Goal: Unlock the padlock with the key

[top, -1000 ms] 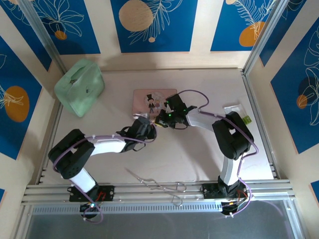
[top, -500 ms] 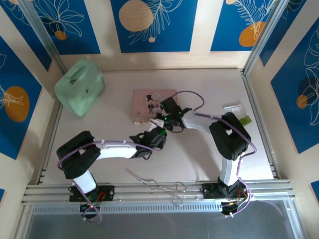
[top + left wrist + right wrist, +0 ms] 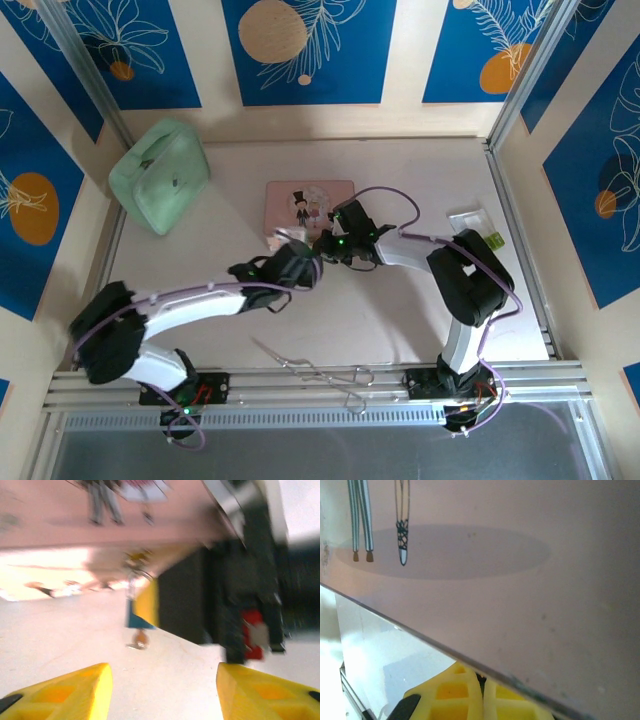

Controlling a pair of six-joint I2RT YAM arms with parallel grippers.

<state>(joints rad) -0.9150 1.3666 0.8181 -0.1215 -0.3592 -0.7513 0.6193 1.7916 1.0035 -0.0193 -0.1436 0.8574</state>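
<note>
- Blue-bodied padlock (image 3: 136, 620) is hanging upright beside a yellow finger of the right claw (image 3: 482, 692), just under the edge of the pink box (image 3: 310, 200); blur is hiding whether the key is in it.
- Unlocking is looking not yet done.
- Left claw (image 3: 162, 672) is gaping wide, gripping nothing, with the padlock sitting ahead, apart.
- Right claw's fingers are pressing together; what they are pinching, I cannot tell.

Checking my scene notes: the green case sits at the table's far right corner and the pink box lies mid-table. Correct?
No. The green case sits at the far left corner, not the right; the top external view shows it. The pink box does lie mid-table.
</note>
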